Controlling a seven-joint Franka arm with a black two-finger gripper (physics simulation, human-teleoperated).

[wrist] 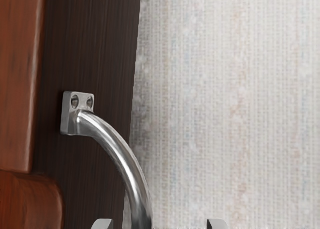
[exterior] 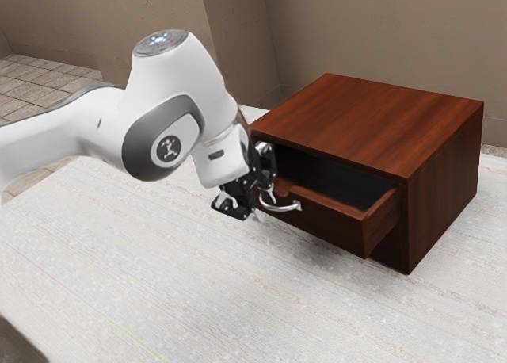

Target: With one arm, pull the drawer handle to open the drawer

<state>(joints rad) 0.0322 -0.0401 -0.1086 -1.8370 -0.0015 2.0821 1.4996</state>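
One axis matters: drawer (exterior: 341, 219) slides toward exterior view's lower left. Handle (exterior: 281, 208) sits between the fingers of the gripper (exterior: 247, 204), which stand apart, unclamped. Drawer's partly out of cabinet (exterior: 372, 117).

Exterior view from beside the arm (exterior: 71, 141), across the bench (exterior: 158, 299) toward the cabinet (exterior: 372, 117), wrist view close above the shared drawer handle (wrist: 117, 151).

End effector (exterior: 255, 196) at silver handle (exterior: 283, 208); drawer (exterior: 337, 220) partly out of wooden cabinet (exterior: 380, 117)
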